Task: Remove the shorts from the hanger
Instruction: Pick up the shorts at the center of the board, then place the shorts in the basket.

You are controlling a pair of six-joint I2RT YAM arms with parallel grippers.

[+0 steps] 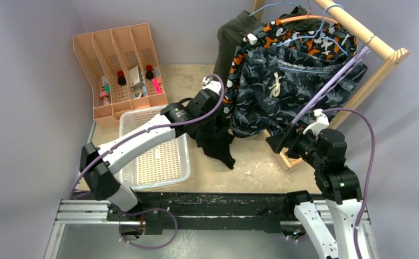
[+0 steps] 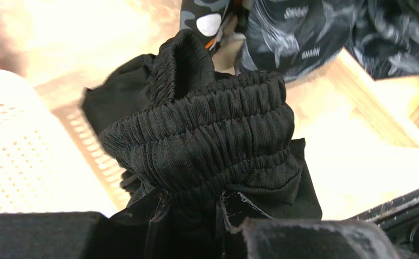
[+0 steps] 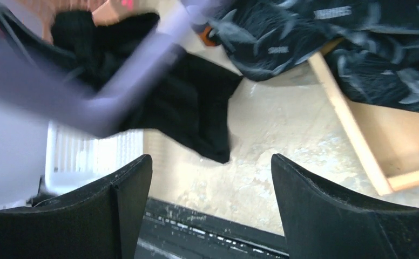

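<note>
Top view: your left gripper (image 1: pixel 211 120) is clenched on the black shorts (image 1: pixel 218 144), which hang between the basket (image 1: pixel 187 156) and the blue-grey camouflage shorts (image 1: pixel 272 102). Long axis is near vertical, waistband up, legs pointing down at the table (image 1: pixel 261 162). Left wrist: only the bunched waistband is pinched, so a fast swing could slip it or drop it outside the basket. Right wrist: right gripper (image 3: pixel 210 162) gapes, holding nothing.

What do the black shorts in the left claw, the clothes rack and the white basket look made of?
Black shorts: soft knit fabric, matte, likely synthetic; fine ribbing and a gathered elastic waistband show. Clothes rack: pale unpainted wood, judging by its colour and plain bars. White basket: probably moulded plastic, with a regular perforated grid.
</note>
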